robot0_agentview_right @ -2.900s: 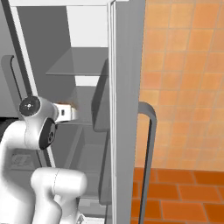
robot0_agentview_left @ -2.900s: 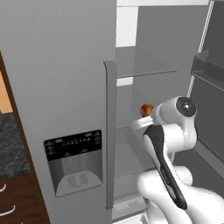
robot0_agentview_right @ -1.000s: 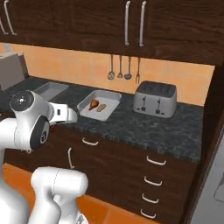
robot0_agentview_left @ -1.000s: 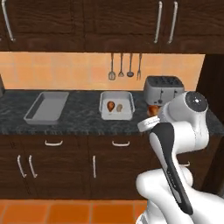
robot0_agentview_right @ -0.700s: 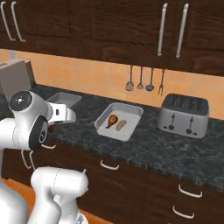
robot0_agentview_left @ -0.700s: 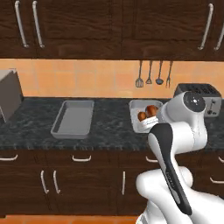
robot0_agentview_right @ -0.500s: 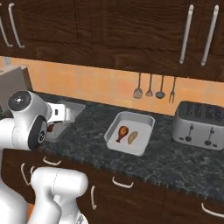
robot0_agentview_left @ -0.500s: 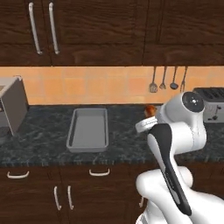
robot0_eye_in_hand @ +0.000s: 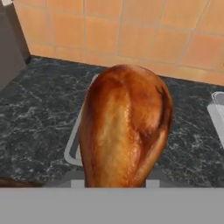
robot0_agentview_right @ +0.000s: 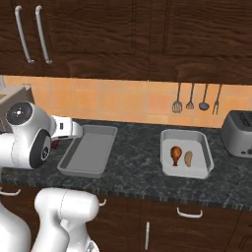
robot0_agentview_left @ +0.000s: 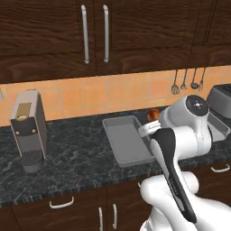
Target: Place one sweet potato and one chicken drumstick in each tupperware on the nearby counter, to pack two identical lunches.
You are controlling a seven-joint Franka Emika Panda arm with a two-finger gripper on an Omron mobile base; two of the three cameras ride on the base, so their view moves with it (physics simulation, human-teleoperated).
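Centre of the hand view: chicken drumstick (robot0_eye_in_hand: 124, 127), clamped in the fingers above the counter (robot0_agentview_left: 81, 153). Centre of the left base view: empty tupperware (robot0_agentview_left: 126, 144). Risk: releasing early drops the drumstick outside its rim.

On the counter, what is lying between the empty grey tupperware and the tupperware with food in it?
In the right base view, bare marbled counter separates the empty tupperware from the filled tupperware.
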